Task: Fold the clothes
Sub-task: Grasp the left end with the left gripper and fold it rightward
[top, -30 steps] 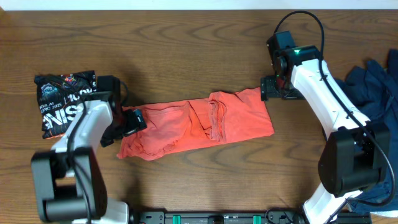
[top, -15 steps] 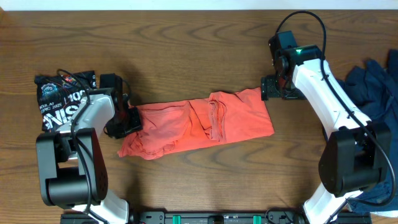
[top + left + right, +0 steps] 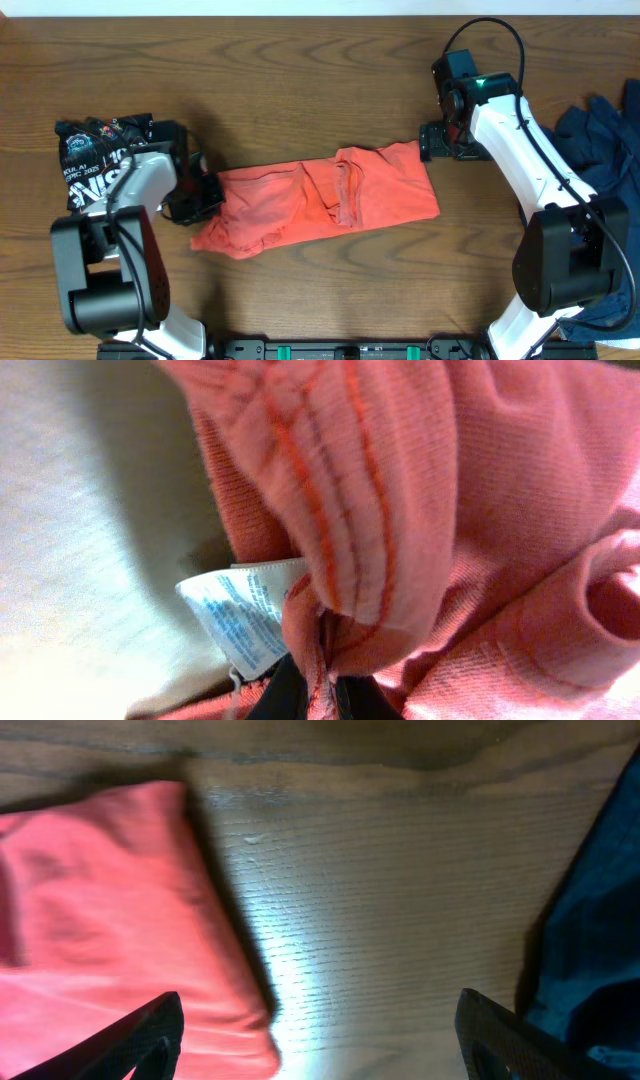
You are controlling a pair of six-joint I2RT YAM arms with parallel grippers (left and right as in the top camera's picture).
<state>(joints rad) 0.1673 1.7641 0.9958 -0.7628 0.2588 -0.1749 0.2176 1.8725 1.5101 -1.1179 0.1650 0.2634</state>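
An orange shirt (image 3: pixel 320 195) lies crumpled in a long strip across the middle of the table. At its left end my left gripper (image 3: pixel 207 195) is shut on the shirt's edge. In the left wrist view the dark fingertips (image 3: pixel 290 695) pinch a seam of the orange fabric (image 3: pixel 470 510) beside a white care label (image 3: pixel 245 615). My right gripper (image 3: pixel 432 142) hovers open at the shirt's upper right corner. The right wrist view has the orange cloth (image 3: pixel 110 910) under the left fingertip (image 3: pixel 140 1040) and bare wood between the jaws.
A folded black printed garment (image 3: pixel 95 165) lies at the far left, close to the left arm. A heap of dark blue clothes (image 3: pixel 600 150) sits at the right edge, also seen as blue clothes (image 3: pixel 595 940) beside the right finger.
The left gripper has shut on the shirt's left edge and its arm has shifted slightly. The right arm and the shirt's right end have not moved.
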